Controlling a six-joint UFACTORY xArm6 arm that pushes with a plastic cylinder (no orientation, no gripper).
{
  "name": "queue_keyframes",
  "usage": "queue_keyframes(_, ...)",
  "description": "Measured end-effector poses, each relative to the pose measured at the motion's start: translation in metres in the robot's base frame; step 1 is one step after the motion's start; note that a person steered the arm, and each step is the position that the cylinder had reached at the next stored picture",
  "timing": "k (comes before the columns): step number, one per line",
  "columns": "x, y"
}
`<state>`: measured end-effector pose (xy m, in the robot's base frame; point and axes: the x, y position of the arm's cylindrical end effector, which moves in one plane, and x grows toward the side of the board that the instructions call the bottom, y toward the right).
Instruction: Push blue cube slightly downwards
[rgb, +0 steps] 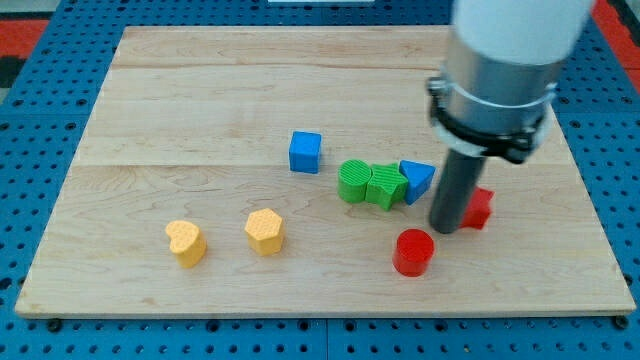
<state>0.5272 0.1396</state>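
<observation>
Right now my tip (446, 228) rests low on the view's right side of the table (150, 90), wedged among a small cluster: the blue triangular block (417, 178) sits just to its upper left, a red block (479, 207) is partly hidden behind the rod on its right, and the red cylinder (413, 251) lies just below and to the left. This arm carries no jaws at all, only the rod, so nothing is clamped or held. The blue cube (305, 151) stands by itself near the table's middle, well apart from my tip and up to the left of the two green blocks (368, 183) that touch each other. Because the cube has to go slightly downwards, I judge the tip belongs above the cube's top edge, which means skirting the green pair first. Two yellow blocks, the yellow heart (186, 242) and the yellow hexagon-like block (265, 231), lie toward the bottom left, probably out of the cube's short path.
</observation>
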Motion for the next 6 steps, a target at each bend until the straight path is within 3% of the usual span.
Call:
queue_keyframes(1,-0.022,-0.035)
queue_keyframes(4,-0.027,-0.16)
queue_keyframes(5,-0.062,-0.22)
queue_keyframes(6,-0.124,-0.232)
